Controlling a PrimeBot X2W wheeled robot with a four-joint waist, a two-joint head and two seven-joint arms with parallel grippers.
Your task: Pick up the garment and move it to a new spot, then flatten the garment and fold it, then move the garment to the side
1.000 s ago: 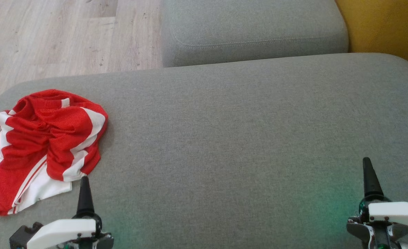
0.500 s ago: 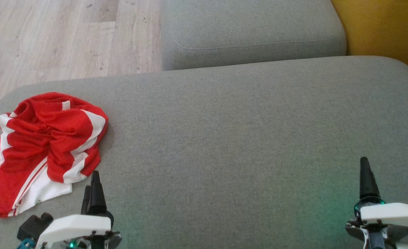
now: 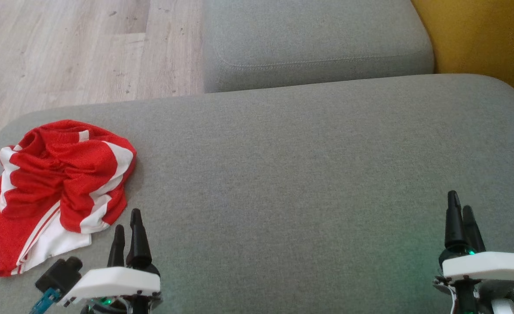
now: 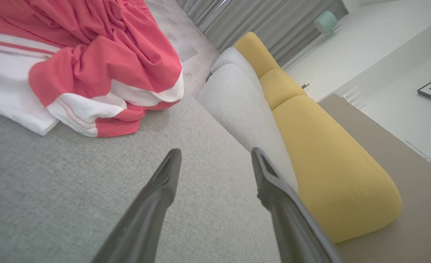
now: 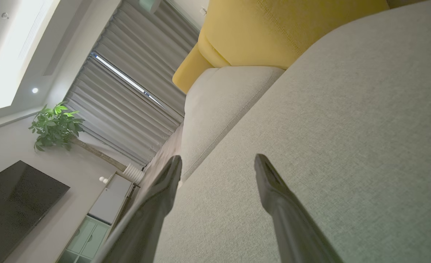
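Setting: a living room with a pale wood-plank floor (image 3: 65,48) at the upper left of the head view. Grey pleated curtains (image 5: 127,91), a leafy green potted plant (image 5: 56,126) and a dark flat television screen (image 5: 14,197) stand at the left of the right wrist view.

1. Large grey woven-fabric seat cushion (image 3: 304,174). It spans the head view from edge to edge, middle to bottom, and bears the garment.
2. Second grey fabric cushion (image 3: 318,39), with a stitched seam. It sits at the top centre of the head view, set against the far edge of the first.
3. Mustard-yellow upholstered backrest (image 3: 479,35), in the upper right corner of the head view.
4. Crumpled red mesh garment with white panels and stripes (image 3: 56,187). It lies at the left of the head view, on the large cushion near its rounded left end. It is bunched in a heap, with a white portion lying flatter along the lower edge. In the left wrist view it occupies the upper left.
5. The left gripper (image 3: 127,221), with a white housing and two long dark fingers, at the lower left of the head view. Its tips are just beside the garment's lower right edge, not touching. In the left wrist view the fingers are spread wide, with grey cushion showing between them.
6. The right gripper (image 3: 460,201), at the lower right of the head view, well apart from the garment. In the right wrist view its fingers stand wide apart, with cushion fabric between them.
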